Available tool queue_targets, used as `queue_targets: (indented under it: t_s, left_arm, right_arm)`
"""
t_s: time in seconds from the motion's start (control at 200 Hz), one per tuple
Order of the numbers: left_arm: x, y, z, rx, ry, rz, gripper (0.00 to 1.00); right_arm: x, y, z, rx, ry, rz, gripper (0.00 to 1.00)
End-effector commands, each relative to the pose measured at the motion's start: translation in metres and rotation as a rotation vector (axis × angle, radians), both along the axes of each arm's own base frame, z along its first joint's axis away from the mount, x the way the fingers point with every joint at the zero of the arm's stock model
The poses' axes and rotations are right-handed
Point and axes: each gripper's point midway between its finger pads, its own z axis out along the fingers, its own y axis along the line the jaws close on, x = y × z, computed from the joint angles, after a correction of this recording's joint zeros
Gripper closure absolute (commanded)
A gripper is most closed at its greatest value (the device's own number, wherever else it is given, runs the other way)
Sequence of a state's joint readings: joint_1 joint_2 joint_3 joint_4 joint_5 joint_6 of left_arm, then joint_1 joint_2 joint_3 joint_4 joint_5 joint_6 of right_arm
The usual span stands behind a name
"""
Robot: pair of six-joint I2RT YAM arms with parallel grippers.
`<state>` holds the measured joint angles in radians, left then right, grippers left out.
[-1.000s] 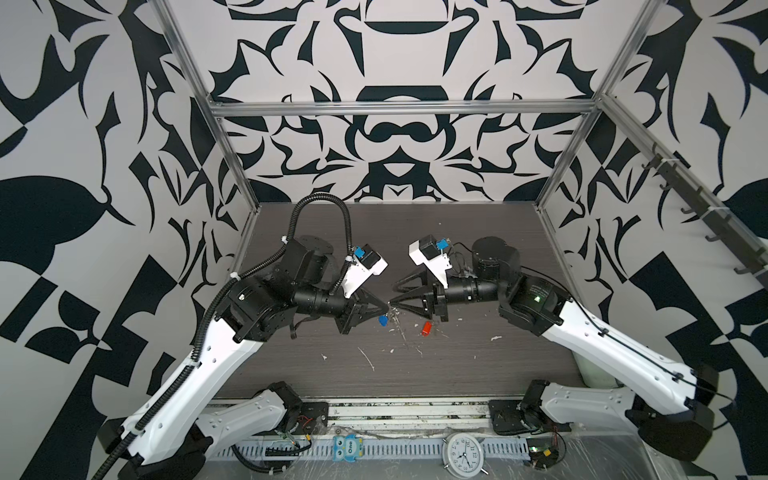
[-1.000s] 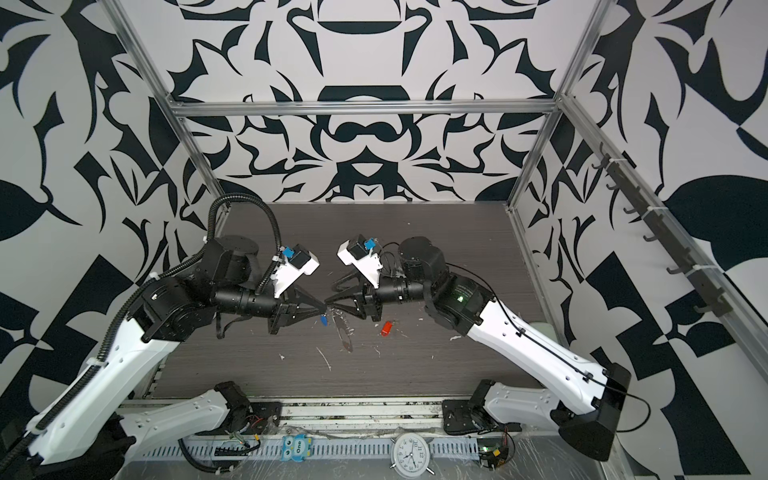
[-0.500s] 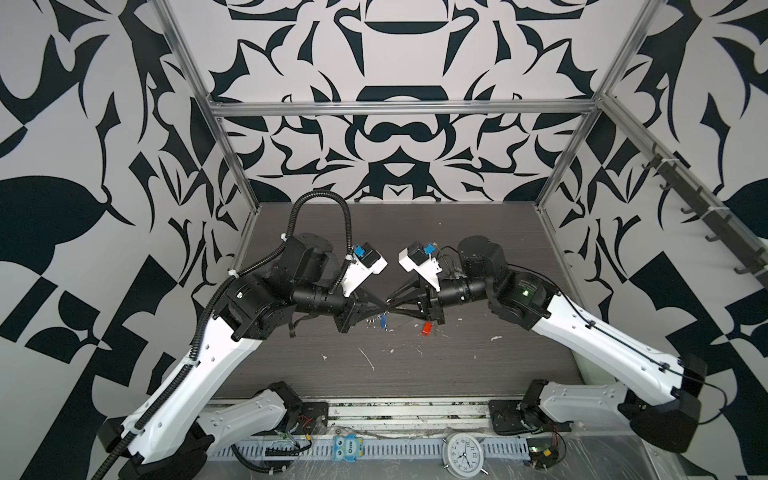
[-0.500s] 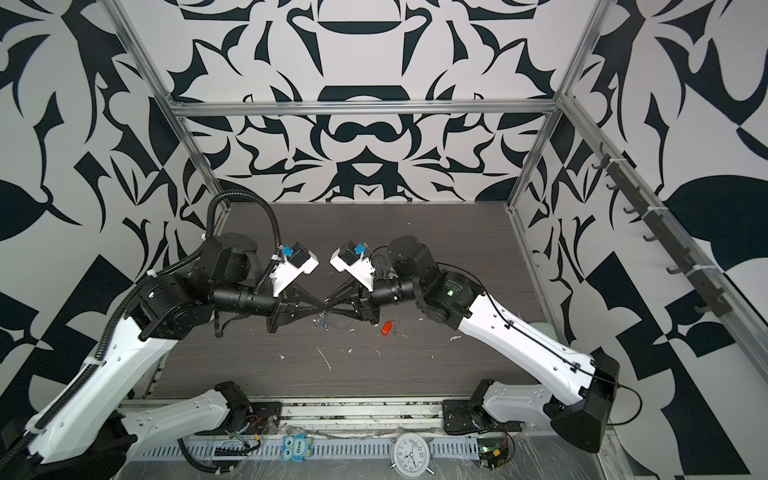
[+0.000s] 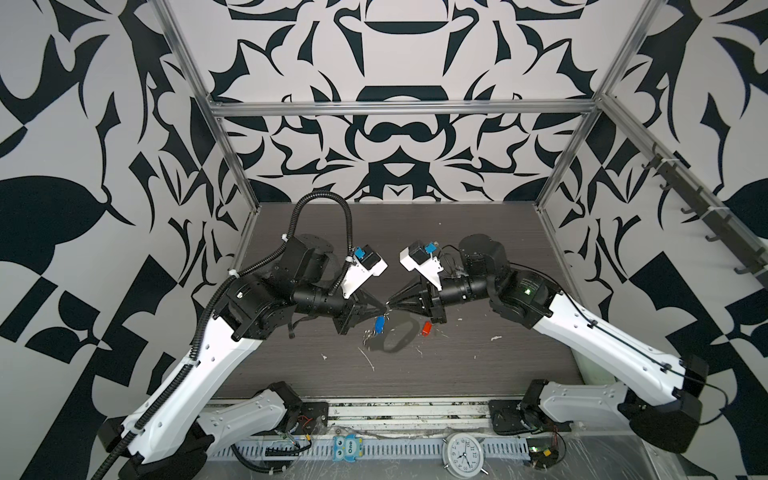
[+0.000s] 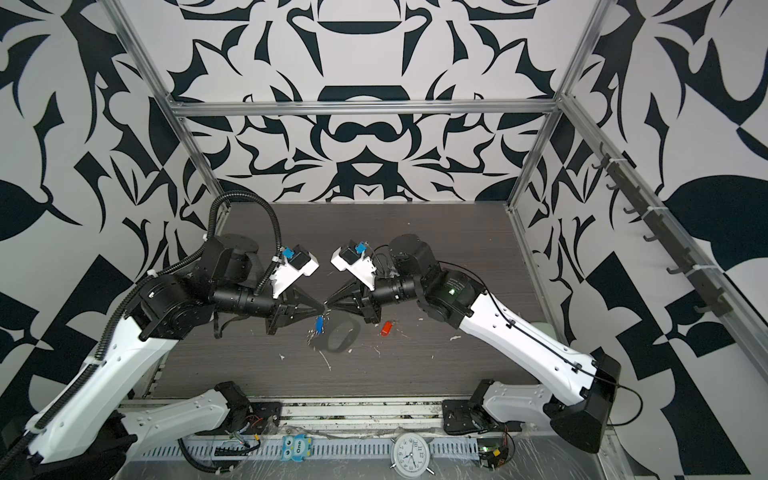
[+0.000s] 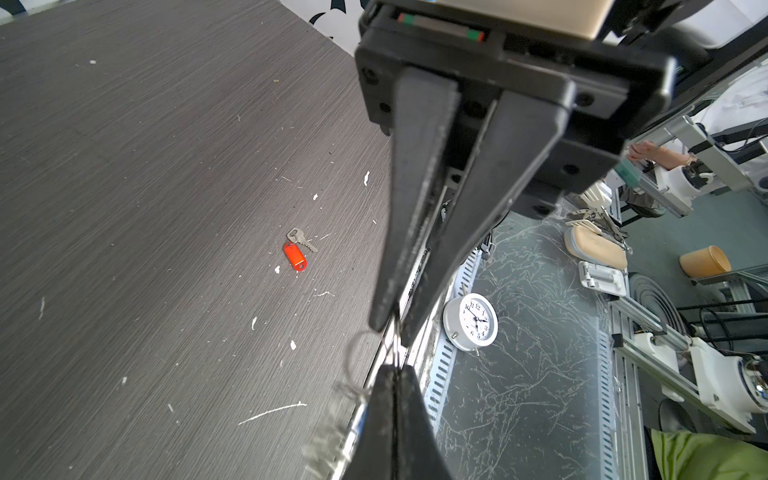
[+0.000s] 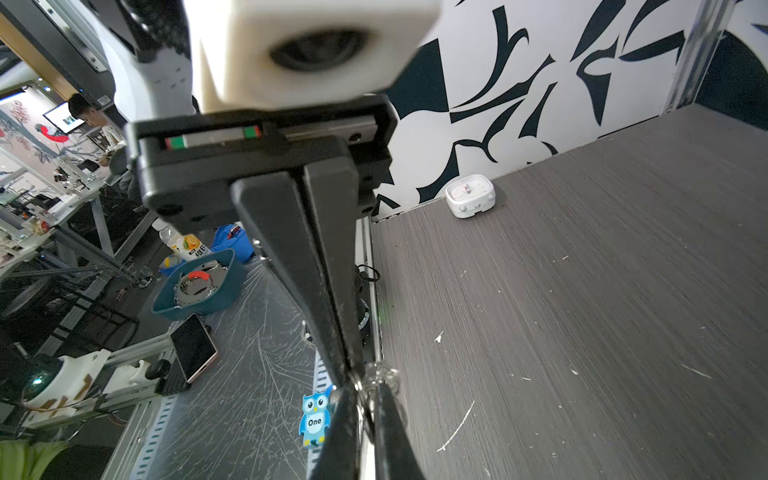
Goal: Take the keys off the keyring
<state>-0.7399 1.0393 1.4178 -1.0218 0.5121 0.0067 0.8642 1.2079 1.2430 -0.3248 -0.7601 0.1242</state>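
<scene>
Wears white shells [image 5: 208, 365] over black joints [image 5: 257, 307], trails a ribbed black conduit [image 5: 322, 194] along the left arm [image 5: 316, 305], ends in tapered black gripper fingers [image 7: 415, 187].

The left arm [image 5: 199, 361] and the right arm [image 5: 602, 345] both rise from their bases at the front and lean inward, elbows high. Their wrists are levelled, so the two grippers point straight at each other in mid-air. The left gripper [image 5: 382, 310] has its black fingers [image 7: 419, 187] drawn together to a narrow point. The right gripper [image 5: 390, 304] is still closing, with a narrow gap left between its fingers [image 8: 291, 232]. The two tips all but meet, nose to nose.
</scene>
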Motion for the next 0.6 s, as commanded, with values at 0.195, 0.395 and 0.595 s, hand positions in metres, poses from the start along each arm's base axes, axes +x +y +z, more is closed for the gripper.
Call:
queue_targets:
  t_s: [0.195,0.395,0.595]
  left_arm:
    - [-0.003,0.0,0.011,-0.04,-0.023,0.0,0.98]
    - [0.0,0.0,0.012,-0.103,-0.045,0.036,0.83]
    - [0.005,0.001,0.01,-0.142,-0.08,0.076,0.79]
  right_arm:
    - [0.0,0.003,0.033,0.122,-0.042,-0.001,1.0]
    - [0.011,0.003,0.047,0.215,-0.053,-0.074,1.0]
    - [0.019,0.001,0.059,0.278,-0.07,-0.13,1.0]
